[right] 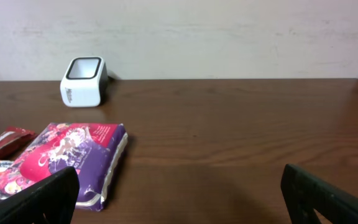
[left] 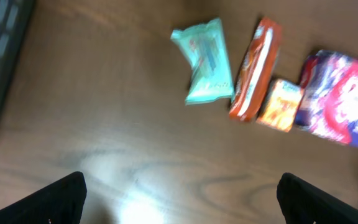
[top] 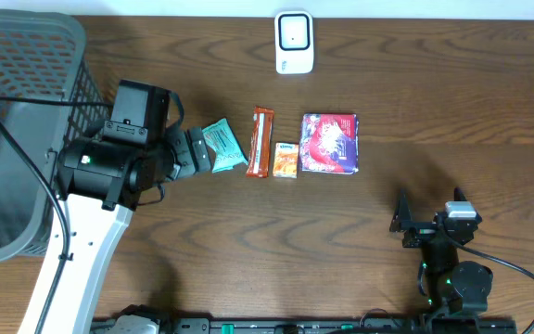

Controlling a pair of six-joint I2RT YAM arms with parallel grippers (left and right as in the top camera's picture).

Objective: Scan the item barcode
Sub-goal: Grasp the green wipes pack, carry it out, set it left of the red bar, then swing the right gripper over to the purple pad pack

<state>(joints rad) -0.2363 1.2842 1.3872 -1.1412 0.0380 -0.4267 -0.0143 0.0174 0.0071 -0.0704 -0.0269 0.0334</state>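
Left arm [top: 86, 250] is a fat white tube with chunky black motor housings, and a thin black cable [top: 24, 151] loops off behind its matte black fingers [left: 64, 199]. Right arm [top: 452, 274] is all black behind the fingers, with tiny green lights and a grey cap [top: 462, 211].

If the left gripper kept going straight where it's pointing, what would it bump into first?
Most likely the teal packet, just ahead of the open left gripper. If it's tilted down, the table might come first; depth is unclear.

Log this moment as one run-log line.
left gripper: open, empty, near teal plastic packet | right gripper: open, empty | white boxy scanner: nothing held to it
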